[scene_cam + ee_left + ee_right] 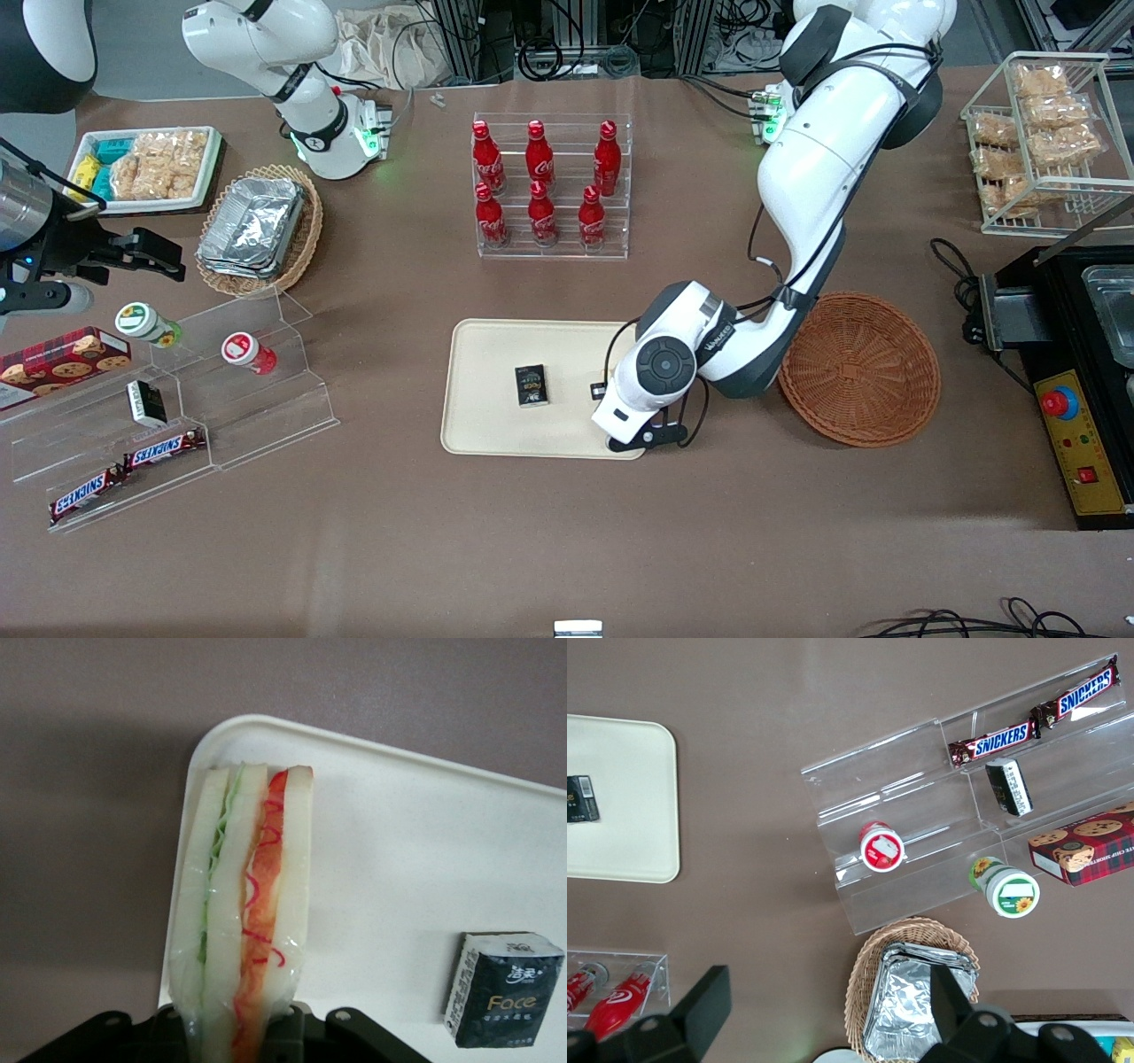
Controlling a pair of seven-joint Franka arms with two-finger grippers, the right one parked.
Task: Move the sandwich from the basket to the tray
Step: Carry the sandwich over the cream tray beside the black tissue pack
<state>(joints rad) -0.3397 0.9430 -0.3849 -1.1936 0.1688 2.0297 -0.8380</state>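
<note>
My left gripper is shut on the sandwich, a clear-wrapped wedge of white bread with orange-red and green filling that sticks out from between the jaws. It hangs over the rim of the cream tray, at a rounded corner. In the front view the gripper is over the tray at the corner nearest the camera on the basket's side, and the arm hides the sandwich. The reddish-brown wicker basket sits beside the tray with nothing in it.
A small black tissue pack lies on the tray. A clear rack of red bottles stands farther from the camera. An acrylic snack stand and a tan basket of foil containers lie toward the parked arm's end. A black machine sits past the basket.
</note>
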